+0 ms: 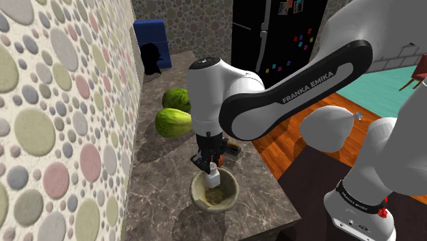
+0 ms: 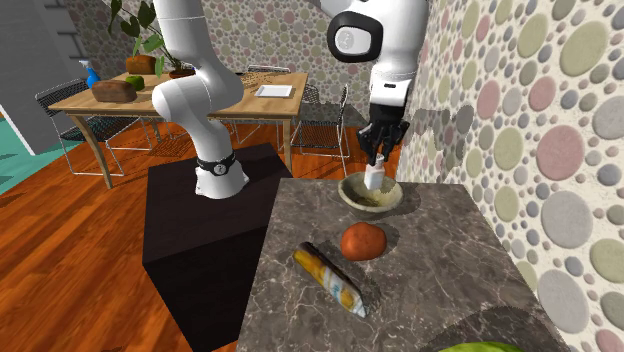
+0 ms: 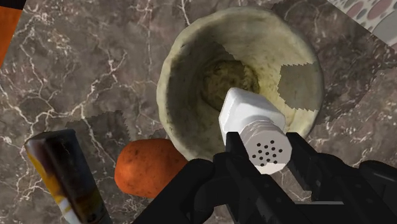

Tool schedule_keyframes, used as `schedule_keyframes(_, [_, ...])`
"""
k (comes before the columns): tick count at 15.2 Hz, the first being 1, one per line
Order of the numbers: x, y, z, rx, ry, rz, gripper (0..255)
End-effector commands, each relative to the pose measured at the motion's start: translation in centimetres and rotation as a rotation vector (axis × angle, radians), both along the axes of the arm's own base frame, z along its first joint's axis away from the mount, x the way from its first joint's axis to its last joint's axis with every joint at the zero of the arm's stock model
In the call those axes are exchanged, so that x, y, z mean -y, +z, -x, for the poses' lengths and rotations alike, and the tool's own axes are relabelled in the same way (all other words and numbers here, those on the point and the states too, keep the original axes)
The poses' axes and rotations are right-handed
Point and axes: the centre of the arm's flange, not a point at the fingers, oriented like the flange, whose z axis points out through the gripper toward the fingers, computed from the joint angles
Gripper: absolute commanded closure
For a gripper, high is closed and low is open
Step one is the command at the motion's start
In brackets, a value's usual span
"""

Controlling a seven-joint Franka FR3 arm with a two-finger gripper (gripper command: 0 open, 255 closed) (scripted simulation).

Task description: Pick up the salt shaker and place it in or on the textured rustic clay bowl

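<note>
gripper [image 3: 264,151] fingers narrow, clamped on the cap end of the white salt shaker [image 3: 249,118], perforated cap facing the wrist cam. Shaker hangs upright over the tan rough bowl [image 3: 170,95], its lower end below the rim line in the shoulder view [image 1: 213,179]; can't tell if it touches the bowl floor. Bowl sits on the dark marble counter [image 2: 450,270] close to the pebble-pattern wall [image 1: 55,123]. Orange round item [image 2: 362,241] just beside the bowl, striped yellow/white tube [image 2: 330,280] lying near that. Two green melons [image 1: 173,122] further along the counter. Readable text: "FRANKA EMIKA" on the arm link [image 1: 311,85]. Coloured notes on the black fridge [image 1: 274,41] are unreadable
</note>
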Motion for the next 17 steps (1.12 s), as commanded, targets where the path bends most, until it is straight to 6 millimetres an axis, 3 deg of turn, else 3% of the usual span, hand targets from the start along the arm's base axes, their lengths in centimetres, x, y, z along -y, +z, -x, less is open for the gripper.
schedule_keyframes(1, [0.0,0.0,0.0,0.000,0.000,0.000,255])
schedule_keyframes(3, [0.0,0.0,0.0,0.000,0.000,0.000,255])
schedule_keyframes(4, [0.0,0.0,0.0,0.000,0.000,0.000,0])
schedule_keyframes(9, [0.0,0.0,0.0,0.000,0.000,0.000,0])
schedule_keyframes(13, [0.0,5.0,-0.1,0.000,0.000,0.000,0])
schedule_keyframes(17, [0.0,5.0,-0.1,0.000,0.000,0.000,0])
